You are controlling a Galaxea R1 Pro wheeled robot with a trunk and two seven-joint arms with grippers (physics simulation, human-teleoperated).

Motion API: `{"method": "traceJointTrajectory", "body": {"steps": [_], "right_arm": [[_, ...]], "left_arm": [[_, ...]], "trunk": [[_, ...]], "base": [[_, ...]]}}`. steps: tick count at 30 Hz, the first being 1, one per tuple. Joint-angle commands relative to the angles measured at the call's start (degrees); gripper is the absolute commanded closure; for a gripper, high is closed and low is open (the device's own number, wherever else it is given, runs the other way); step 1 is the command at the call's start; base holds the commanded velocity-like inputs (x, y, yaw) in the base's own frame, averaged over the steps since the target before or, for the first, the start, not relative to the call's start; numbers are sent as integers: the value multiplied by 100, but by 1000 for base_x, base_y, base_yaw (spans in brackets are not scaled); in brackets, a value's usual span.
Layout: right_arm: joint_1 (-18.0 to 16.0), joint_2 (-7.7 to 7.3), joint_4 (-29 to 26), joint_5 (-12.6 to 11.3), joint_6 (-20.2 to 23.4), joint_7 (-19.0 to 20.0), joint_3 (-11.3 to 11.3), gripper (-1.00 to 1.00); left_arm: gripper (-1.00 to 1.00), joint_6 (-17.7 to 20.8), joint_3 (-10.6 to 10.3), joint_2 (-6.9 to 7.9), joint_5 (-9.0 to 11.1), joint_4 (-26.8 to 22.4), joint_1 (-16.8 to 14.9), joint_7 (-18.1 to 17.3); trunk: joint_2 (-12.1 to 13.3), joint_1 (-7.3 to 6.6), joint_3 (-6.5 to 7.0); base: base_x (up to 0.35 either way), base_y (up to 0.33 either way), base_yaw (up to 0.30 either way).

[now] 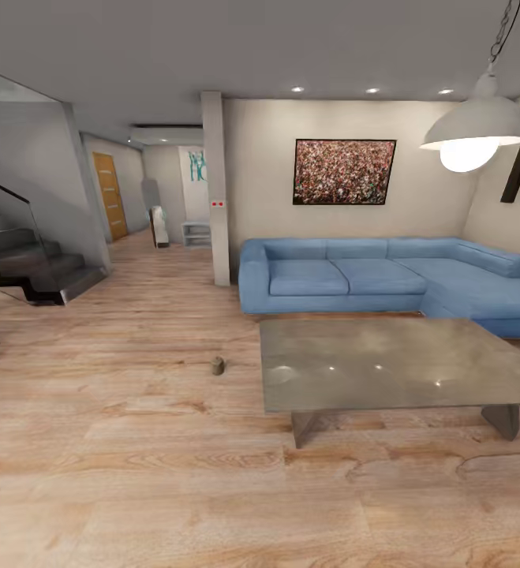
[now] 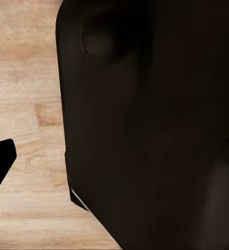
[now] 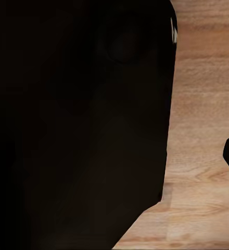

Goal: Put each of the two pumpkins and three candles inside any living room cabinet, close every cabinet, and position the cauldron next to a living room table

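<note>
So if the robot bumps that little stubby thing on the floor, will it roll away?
Probably not far. The candle seems to stand upright on its flat end on the plank floor, so a nudge would likely slide or tip it. Once tipped, its round side could roll. It looks small, so probably light.

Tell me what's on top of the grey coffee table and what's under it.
The table has nothing on its glossy top, just light reflections. Under it the head view shows plank floor and two slab legs; the floor beneath the top's middle is hidden. A small candle lies on the floor beside it.
</note>
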Motion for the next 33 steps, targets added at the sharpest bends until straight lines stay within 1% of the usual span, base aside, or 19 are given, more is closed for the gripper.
{"method": "traceJointTrajectory", "body": {"steps": [1,2,4,20,25,29,30,33], "right_arm": [[0,0,0,0,0,0,0,-100],[0,16,5,-22,-28,33,-33,-100],[0,14,13,-23,-27,36,-45,-100],[0,13,17,-24,-27,36,-45,-100],[0,114,25,-26,-25,20,-177,-100],[0,178,26,-26,-24,18,-202,-100],[0,190,26,-26,-23,18,-205,-100],[0,201,26,-26,-21,18,-208,-100]], "left_arm": [[-100,0,0,0,0,0,0,0],[-100,-14,32,-32,3,-6,33,-33],[-100,-18,33,-43,5,-9,44,-68],[-100,-22,34,-52,6,-10,44,-70],[-100,-183,18,108,6,-6,37,-212],[-100,-311,15,129,7,-5,36,-244],[-100,-430,16,133,7,-6,35,-249],[-100,-465,17,137,8,3,35,-258]], "trunk": [[-3,0,-3],[-3,0,-3],[-3,0,-3],[-3,0,-3],[-3,0,-3],[-3,0,-3],[-3,0,-4],[-3,0,-9]], "base": [[0,0,0],[0,0,0],[0,0,0],[1,0,0],[180,0,0],[95,5,0],[139,72,0],[131,74,0]]}}
